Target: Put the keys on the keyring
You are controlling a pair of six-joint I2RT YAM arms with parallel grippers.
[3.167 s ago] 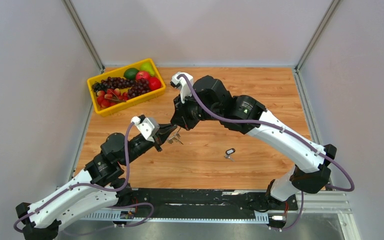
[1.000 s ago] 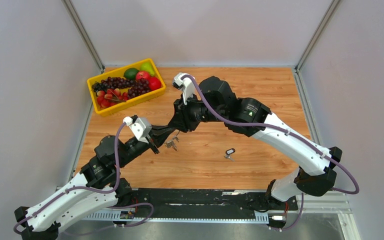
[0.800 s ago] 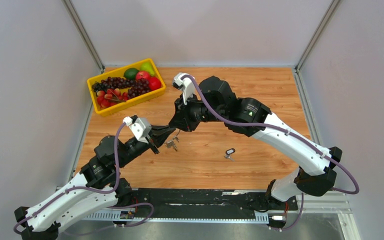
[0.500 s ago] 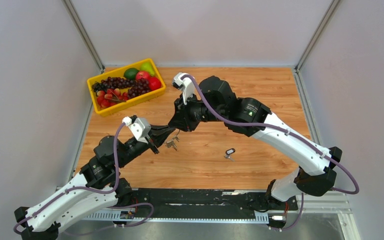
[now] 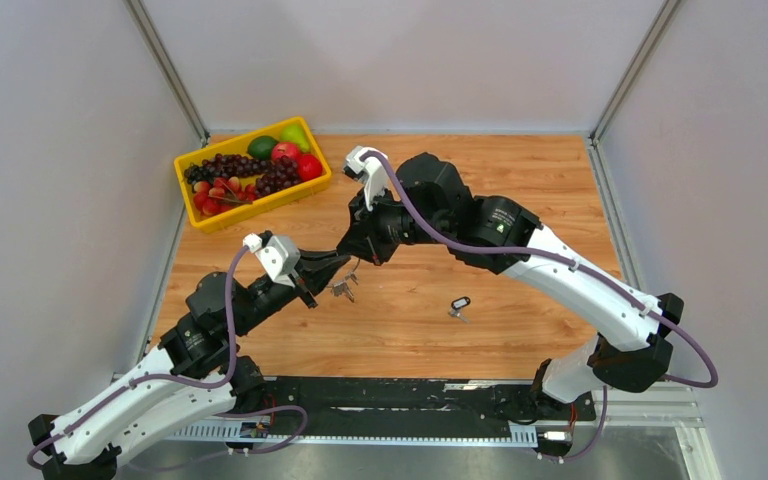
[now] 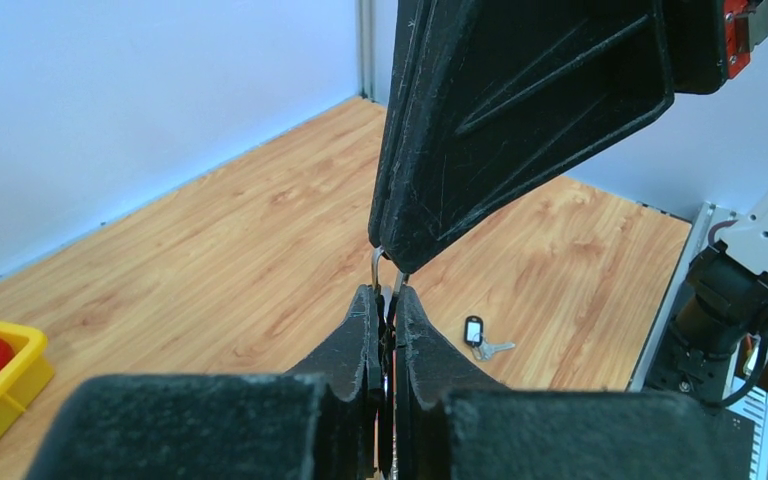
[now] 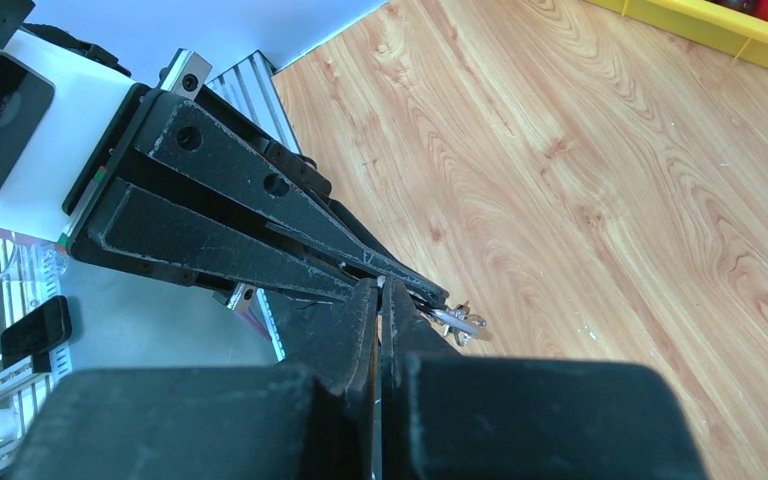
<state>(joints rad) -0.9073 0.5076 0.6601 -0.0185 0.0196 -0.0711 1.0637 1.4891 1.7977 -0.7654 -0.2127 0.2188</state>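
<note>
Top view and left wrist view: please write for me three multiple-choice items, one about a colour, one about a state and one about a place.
1. Which colour is the tray?
A blue
B yellow
C grey

2. In which state is the left gripper?
A wide open
B shut on the keyring
C shut on a grape

3. Where is the black key?
A in the tray
B on the table, lying alone
C hanging on the keyring

Answers:
1 B, because the tray walls are plainly yellow in the top view.
2 B, because the left wrist view shows the gripper closed, with the thin wire rising from between its fingers.
3 B, because the key rests on bare wood, and nothing holds it.
</note>
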